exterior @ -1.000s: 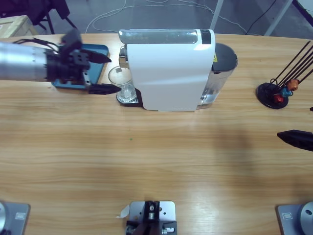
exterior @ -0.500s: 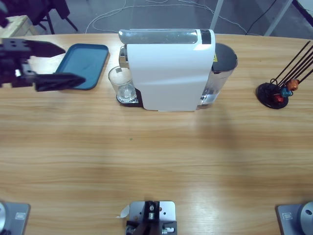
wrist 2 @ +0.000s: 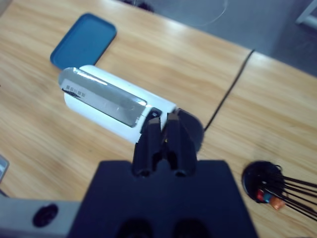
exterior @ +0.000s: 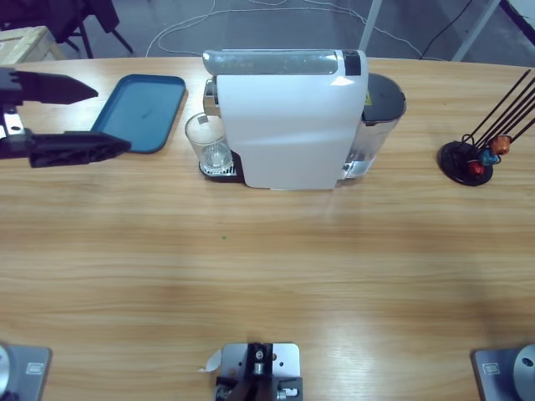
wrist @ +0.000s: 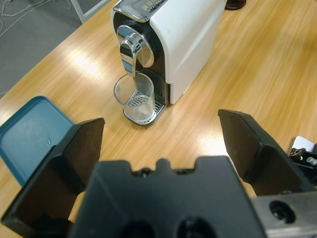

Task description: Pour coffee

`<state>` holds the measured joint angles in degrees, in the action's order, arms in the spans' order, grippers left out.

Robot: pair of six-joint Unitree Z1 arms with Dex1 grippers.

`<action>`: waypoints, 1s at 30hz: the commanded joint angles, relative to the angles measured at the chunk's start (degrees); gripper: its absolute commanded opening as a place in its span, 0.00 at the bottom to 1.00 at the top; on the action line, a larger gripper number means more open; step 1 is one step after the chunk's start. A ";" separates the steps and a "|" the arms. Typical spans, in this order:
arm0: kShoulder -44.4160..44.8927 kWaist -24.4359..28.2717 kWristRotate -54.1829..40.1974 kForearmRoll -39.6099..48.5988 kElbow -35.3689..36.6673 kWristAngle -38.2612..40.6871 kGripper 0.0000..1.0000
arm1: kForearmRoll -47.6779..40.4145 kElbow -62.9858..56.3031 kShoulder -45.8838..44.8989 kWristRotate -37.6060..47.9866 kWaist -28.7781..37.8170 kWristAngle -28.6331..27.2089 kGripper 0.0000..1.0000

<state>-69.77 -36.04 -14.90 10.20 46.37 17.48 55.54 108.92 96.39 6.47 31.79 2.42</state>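
Two claws are in play, and only one shows from above: the left claw (exterior: pixel 71 117) hangs at the bench's (exterior: pixel 251 276) left edge, jaws spread wide with nothing between them. A second ago it was right at the glass cup (exterior: pixel 209 144), one jaw beside the rim; it has since pulled back leftward, past the blue tray (exterior: pixel 142 113), and now sits well apart from the cup. The cup stands alone on the drip grille under the spout of the white coffee machine (exterior: pixel 288 117), upright and looking empty. My reading is that the cup placement is done and the arm is clearing out, so brewing is what remains.

From the left wrist, the jaws frame the cup (wrist: pixel 134 94) and the chrome spout above it, with the tray (wrist: pixel 29 131) off to one side; the arm looks down and forward at the machine's (wrist: pixel 173 44) front.

The right claw (wrist 2: pixel 163 134) is pinched closed and carries nothing. It has left the overhead picture, where its tip showed at the right edge a second ago, and now looks down on the machine (wrist 2: pixel 114 111) from above, the capsule stand (wrist 2: pixel 265 186) nearby.
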 commanded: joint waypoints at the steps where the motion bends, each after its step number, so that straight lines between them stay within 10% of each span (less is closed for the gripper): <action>1: -1.61 -0.52 -0.31 0.07 -2.11 -2.36 1.00 | 6.23 5.82 10.80 -0.13 -1.01 -2.05 0.00; 30: -6.60 -0.52 -0.22 -2.10 -2.69 -2.89 1.00 | 7.12 5.08 15.72 -2.17 1.61 2.82 0.00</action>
<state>-73.97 -36.09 -14.90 8.82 45.82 15.41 62.01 115.02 108.66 5.29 32.07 3.15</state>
